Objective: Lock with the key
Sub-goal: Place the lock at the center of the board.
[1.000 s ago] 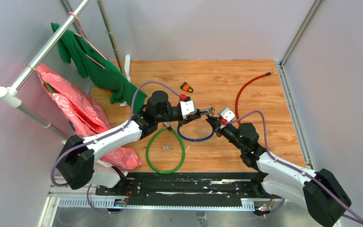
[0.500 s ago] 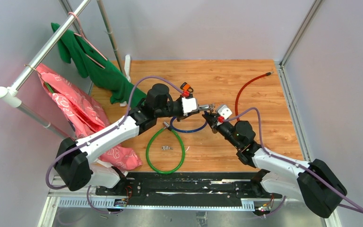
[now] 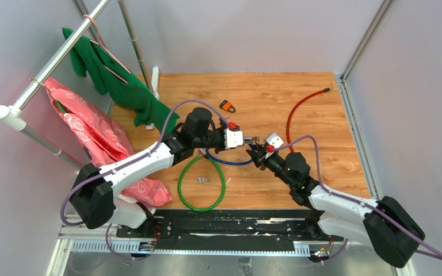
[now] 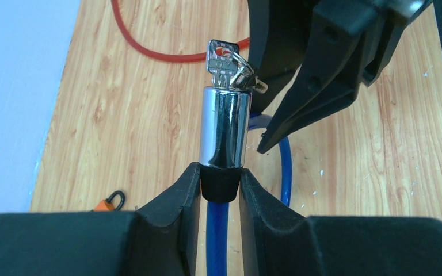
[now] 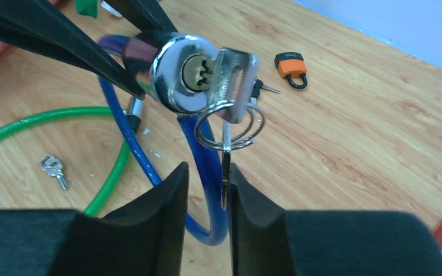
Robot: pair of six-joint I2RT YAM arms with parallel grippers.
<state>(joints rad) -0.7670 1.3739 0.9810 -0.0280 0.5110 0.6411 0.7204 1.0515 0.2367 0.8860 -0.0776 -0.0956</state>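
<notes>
The key [image 5: 233, 75] is seen inserted in the face of the chrome lock cylinder [image 5: 178, 72], which is held in the air above the middle of the wooden table [image 3: 322, 167], between the two arms. A ring [image 5: 230, 129] is threaded through the key's head, and a second key [image 5: 224, 172] hangs from it. The left gripper [image 4: 220, 172] is clamped on the black collar [image 4: 221, 185] just below the cylinder, where the blue cable [image 5: 204, 172] enters it; the cable loops down to the table. The right gripper [image 5: 208, 169] is placed just beside the inserted key, its jaws slightly apart and closed on nothing; the hanging key dangles into the gap between them, and contact with either finger cannot be told. A green cable [image 3: 201, 184] lies coiled on the near side of the table, with a small pair of keys [image 5: 54, 168] inside its loop. An orange padlock [image 5: 292, 68] and a red cable [image 3: 296, 112] lie farther back.
</notes>
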